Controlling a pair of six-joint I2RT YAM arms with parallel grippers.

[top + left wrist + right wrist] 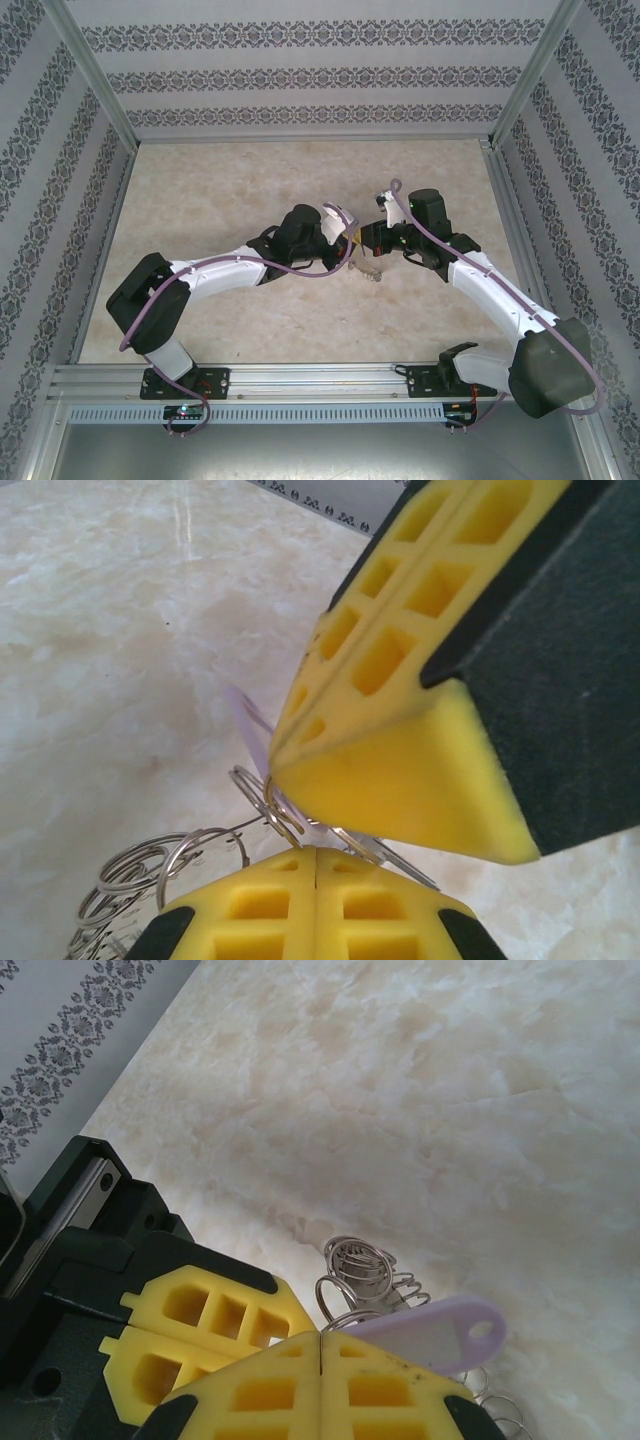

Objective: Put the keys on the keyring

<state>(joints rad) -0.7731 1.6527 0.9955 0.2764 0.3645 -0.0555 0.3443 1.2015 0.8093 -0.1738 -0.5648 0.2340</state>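
Observation:
Both grippers meet above the middle of the table. My right gripper (362,240) (320,1335) is shut on the keyring's lilac tag (440,1332) (246,723), which sticks out past its fingertips. Wire loops of the keyring lie between the two pairs of yellow fingers. My left gripper (350,240) (315,848) is shut, and a wire loop of the keyring (268,798) runs into the seam at its tips. The rest of the keyring (368,270) (362,1262) hangs below as a bunch of silvery loops (130,880).
The pale marbled tabletop (230,180) lies open on all sides of the grippers. Patterned walls and aluminium posts (95,70) close in the back and sides. A metal rail (320,378) runs along the near edge.

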